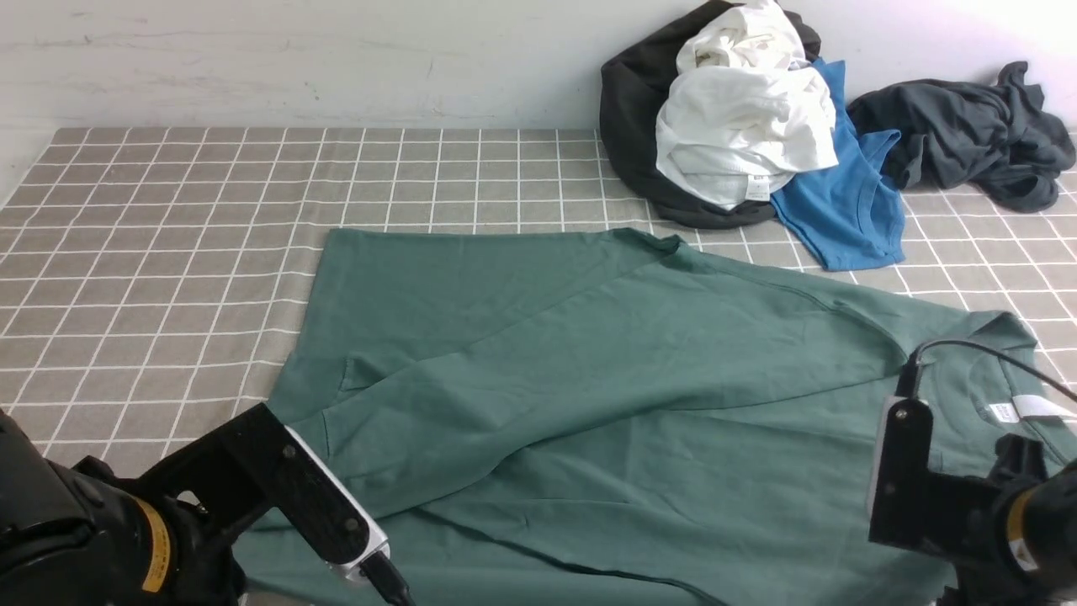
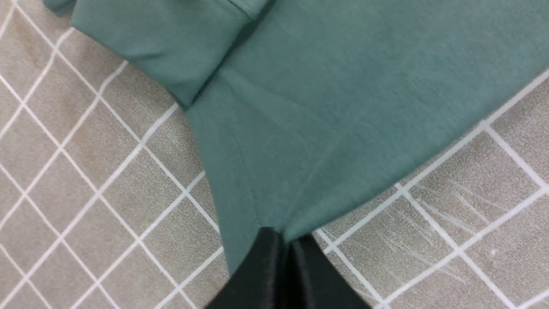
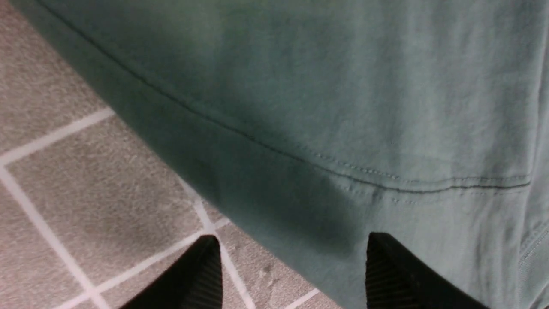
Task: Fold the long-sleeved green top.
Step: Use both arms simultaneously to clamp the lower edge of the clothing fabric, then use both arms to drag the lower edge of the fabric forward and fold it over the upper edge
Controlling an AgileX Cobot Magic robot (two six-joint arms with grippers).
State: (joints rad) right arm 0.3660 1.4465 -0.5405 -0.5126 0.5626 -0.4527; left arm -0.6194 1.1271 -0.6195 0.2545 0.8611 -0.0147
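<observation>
The green long-sleeved top (image 1: 639, 370) lies spread on the checked tablecloth, with one sleeve folded across its body. Its collar with the white neck label (image 1: 1001, 412) is at the right. My left arm (image 1: 320, 497) reaches in low at the front left; in the left wrist view its gripper (image 2: 285, 240) is shut on a pinched edge of the top (image 2: 334, 107). My right arm (image 1: 909, 480) is at the front right beside the collar. Its gripper (image 3: 294, 244) is open, its fingers either side of a stitched edge of the top (image 3: 343, 94), one over tablecloth and one over fabric.
At the back right, against the wall, is a heap of clothes: a black garment (image 1: 639, 109), white ones (image 1: 740, 126), a bright blue T-shirt (image 1: 850, 210) and a dark charcoal-grey garment (image 1: 968, 135). The grey checked tablecloth (image 1: 168, 252) stretches to the left.
</observation>
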